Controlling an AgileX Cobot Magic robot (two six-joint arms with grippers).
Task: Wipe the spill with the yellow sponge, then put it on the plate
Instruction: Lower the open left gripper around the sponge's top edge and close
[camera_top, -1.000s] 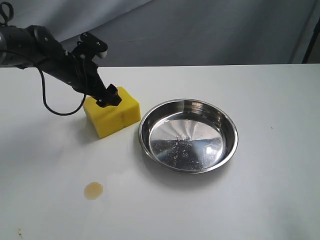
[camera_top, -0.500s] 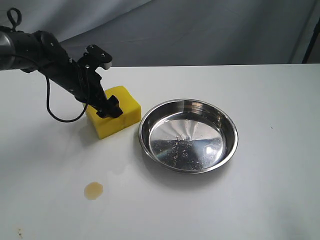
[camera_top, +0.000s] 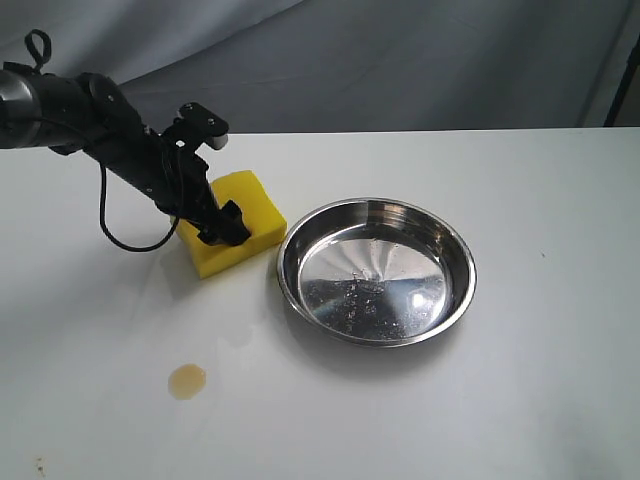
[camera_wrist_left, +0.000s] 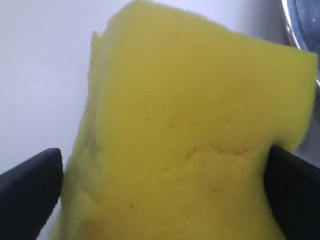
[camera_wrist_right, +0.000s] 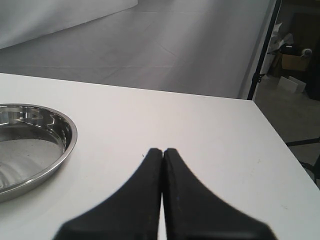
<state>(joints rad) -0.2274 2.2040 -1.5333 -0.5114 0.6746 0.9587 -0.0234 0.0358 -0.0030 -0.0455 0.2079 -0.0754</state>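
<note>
The yellow sponge (camera_top: 258, 208) lies on the white table just left of the plate (camera_top: 375, 343). My left gripper (camera_top: 222, 226) is lowered over the sponge, open, with one black finger on each side of it. In the left wrist view the sponge (camera_wrist_left: 190, 130) fills the gap between the two fingers (camera_wrist_left: 30, 190), and the left gripper (camera_wrist_left: 162, 160) shows no squeeze on the foam. The spill (camera_top: 187, 380), a small amber puddle, sits nearer the table's front left, apart from the sponge. My right gripper (camera_wrist_right: 163, 150) is shut and empty above bare table, outside the exterior view.
The steel plate's rim also shows in the right wrist view (camera_wrist_right: 70, 136) and at a corner of the left wrist view (camera_wrist_left: 295, 20). A black cable (camera_top: 110, 225) loops down from the left arm. Grey backdrop cloth hangs behind the table.
My left gripper has moved to the right and lower, so that its fingers now straddle the sponge. The sponge has shifted slightly toward the plate.
</note>
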